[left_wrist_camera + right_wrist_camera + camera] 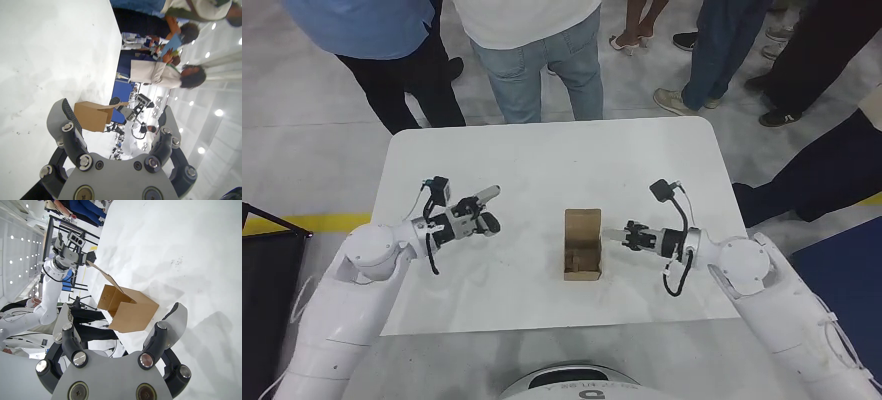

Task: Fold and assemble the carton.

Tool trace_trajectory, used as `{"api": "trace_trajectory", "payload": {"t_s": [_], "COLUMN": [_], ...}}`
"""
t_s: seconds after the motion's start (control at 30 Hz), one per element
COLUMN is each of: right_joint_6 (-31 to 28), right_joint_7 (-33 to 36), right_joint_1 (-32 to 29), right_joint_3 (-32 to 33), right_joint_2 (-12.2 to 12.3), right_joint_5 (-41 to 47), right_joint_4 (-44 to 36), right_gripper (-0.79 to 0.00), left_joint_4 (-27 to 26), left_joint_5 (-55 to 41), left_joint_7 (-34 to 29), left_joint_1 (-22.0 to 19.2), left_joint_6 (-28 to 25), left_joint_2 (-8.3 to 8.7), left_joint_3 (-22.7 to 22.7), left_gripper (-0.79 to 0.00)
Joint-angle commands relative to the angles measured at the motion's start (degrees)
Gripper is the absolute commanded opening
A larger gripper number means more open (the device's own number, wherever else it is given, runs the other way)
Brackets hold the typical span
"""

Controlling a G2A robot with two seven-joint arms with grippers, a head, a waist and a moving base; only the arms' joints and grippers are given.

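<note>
Box (582, 245) is sitting open on the table (542, 160); right jaws gaping wide at its 3 o'clock (left jaws too, off at 9).

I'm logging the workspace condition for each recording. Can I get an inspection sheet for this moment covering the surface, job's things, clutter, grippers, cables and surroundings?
Surface: white table, with a few small dark scuff marks.
Job's things: one brown carton lying near the table's middle, one end open, flaps not folded in.
Clutter: nothing seen.
Grippers: left gripper open, well apart from the carton. Right gripper open, close beside the carton, nothing between its fingers.
Cables: a black cable loops at the left wrist and another at the right, both off the carton.
Surroundings: grey floor with a yellow line.
</note>
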Motion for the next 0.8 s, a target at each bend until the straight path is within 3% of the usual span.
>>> {"api": "trace_trajectory", "payload": {"t_s": [0.0, 0.07, 0.1, 0.13, 0.5, 0.57, 0.77], "right_joint_6": [-2.88, -5.45, -6.59, -7.41, -7.61, -7.61, -7.18], "right_joint_7": [-1.52, -3.08, -3.73, -3.89, -3.82, -3.82, 0.13], "right_joint_1": [-1.26, -2.08, -2.48, -2.81, -2.91, -2.91, -4.79], "right_joint_3": [-0.2, -0.38, -0.51, -0.52, -0.47, -0.47, 1.2], "right_joint_2": [-0.14, -0.3, -0.41, -0.46, -0.46, -0.46, 0.0], "right_joint_5": [1.71, 3.07, 4.43, 5.52, 5.76, 5.76, 7.57], "right_joint_4": [0.6, 1.28, 1.71, 2.2, 2.35, 2.35, 1.33], "right_gripper": [0.0, 0.0, 0.0, 0.0, 0.0, 0.0, 0.0], "left_joint_4": [2.41, 5.3, 6.96, 7.24, 7.24, 6.19, 8.51], "left_joint_5": [1.8, 0.27, -0.53, -0.57, -0.57, 1.99, -4.01], "left_joint_7": [-7.24, -10.27, -8.63, -7.88, -7.88, -10.04, -9.62], "left_joint_1": [-1.37, -2.45, -3.18, -3.44, -3.44, -2.64, -2.27], "left_joint_6": [-9.34, -20.68, -25.54, -27.52, -27.52, -28.17, -38.08], "left_joint_2": [-0.22, -0.74, -1.09, -1.22, -1.22, -1.33, -2.45], "left_joint_3": [2.64, 4.65, 5.04, 5.2, 5.2, 7.46, 11.06], "left_gripper": [0.0, 0.0, 0.0, 0.0, 0.0, 0.0, 0.0]}}
